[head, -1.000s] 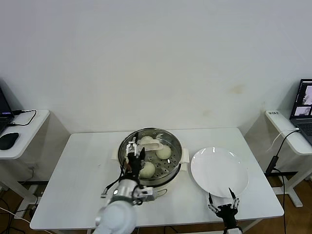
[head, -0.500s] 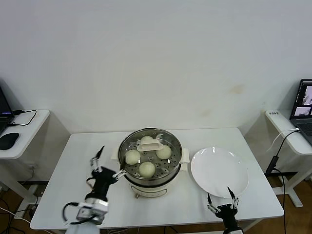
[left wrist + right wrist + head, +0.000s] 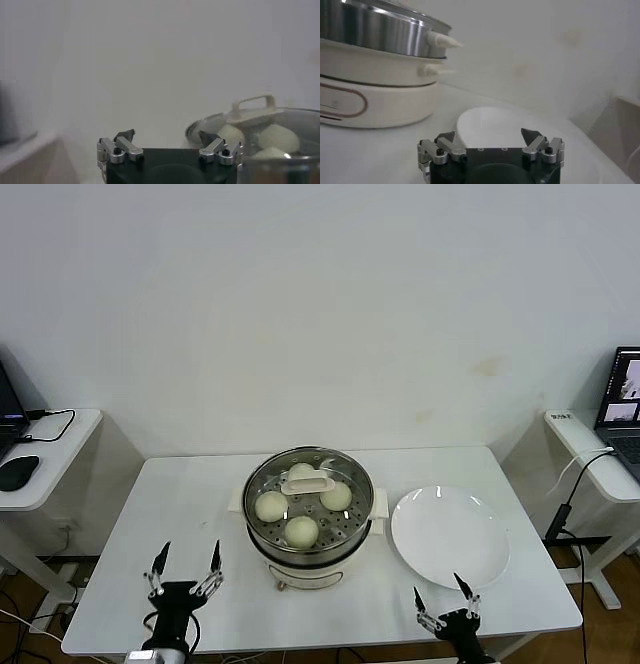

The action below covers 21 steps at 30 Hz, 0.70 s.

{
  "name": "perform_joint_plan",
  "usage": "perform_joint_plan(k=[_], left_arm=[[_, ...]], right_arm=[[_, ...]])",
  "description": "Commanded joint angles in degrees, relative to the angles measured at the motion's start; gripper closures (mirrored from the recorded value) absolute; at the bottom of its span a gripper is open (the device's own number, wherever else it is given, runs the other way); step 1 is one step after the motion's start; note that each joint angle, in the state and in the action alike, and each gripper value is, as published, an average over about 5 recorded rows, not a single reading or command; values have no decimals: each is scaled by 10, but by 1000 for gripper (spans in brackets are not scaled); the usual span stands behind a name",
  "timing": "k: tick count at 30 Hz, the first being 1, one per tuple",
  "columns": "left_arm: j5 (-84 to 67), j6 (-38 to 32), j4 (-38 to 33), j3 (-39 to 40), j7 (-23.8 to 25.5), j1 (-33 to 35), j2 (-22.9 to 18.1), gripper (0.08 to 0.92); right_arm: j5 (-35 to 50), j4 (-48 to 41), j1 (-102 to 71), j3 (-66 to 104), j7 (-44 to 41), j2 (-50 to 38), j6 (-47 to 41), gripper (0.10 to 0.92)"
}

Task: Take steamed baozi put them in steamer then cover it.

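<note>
The steamer (image 3: 309, 556) stands at the table's middle, steel pot on a cream base. Several cream-white baozi (image 3: 302, 530) lie on its perforated tray. The clear glass cover (image 3: 308, 483) with its cream handle rests on the pot; it also shows in the left wrist view (image 3: 252, 107), with baozi (image 3: 274, 136) under it. My left gripper (image 3: 185, 569) is open and empty near the table's front edge, left of the steamer; it also shows in its own wrist view (image 3: 167, 137). My right gripper (image 3: 444, 596) is open and empty at the front edge, below the plate, as the right wrist view (image 3: 490, 136) shows.
An empty white plate (image 3: 450, 536) lies right of the steamer, also in the right wrist view (image 3: 520, 122). Side tables flank the white table (image 3: 180, 514): one with a mouse (image 3: 17, 471) on the left, one with a laptop (image 3: 625, 399) on the right.
My left gripper drew back from over the steamer to the front left of the table. The cover stays on the pot. The right gripper barely shifted.
</note>
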Motion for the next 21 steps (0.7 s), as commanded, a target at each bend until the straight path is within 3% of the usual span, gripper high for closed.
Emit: perform_joint_plan(k=[1, 21], left_arm=[[-77, -45, 53, -22, 26, 65, -27, 177], [-38, -30, 60, -3, 52, 77, -37, 177]], right_arm=[[48, 24, -16, -16, -12, -22, -20, 203], [61, 71, -53, -28, 9, -31, -59, 203]])
